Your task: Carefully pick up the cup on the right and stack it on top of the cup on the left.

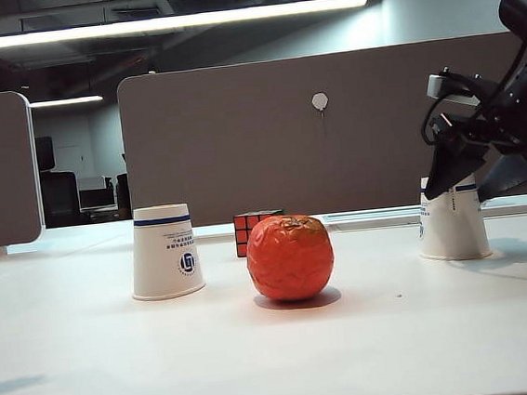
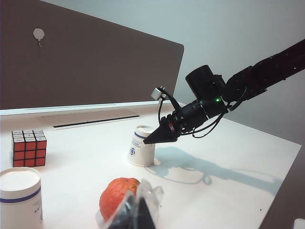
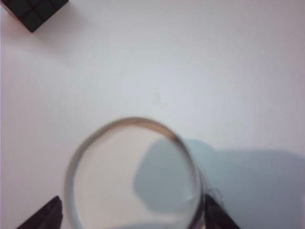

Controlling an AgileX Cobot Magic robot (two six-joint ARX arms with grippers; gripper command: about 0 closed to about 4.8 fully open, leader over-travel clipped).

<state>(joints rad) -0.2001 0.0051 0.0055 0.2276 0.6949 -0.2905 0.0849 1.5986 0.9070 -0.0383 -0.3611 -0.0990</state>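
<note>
White tabletop fills the foreground. On it an orange fruit sits nearest, midway between the two upturned paper cups. Just behind it stands a puzzle cube. The left cup stands alone, base up, ready to take another over it. The right cup waits across the table, and the right gripper hangs over its top, jaws spread wide, one finger either side of the base, holding the cup by its sides. A carry leftward would need to clear the fruit. The left gripper is parked well above the table; it's shut and empty. Partitions close off the back.
</note>
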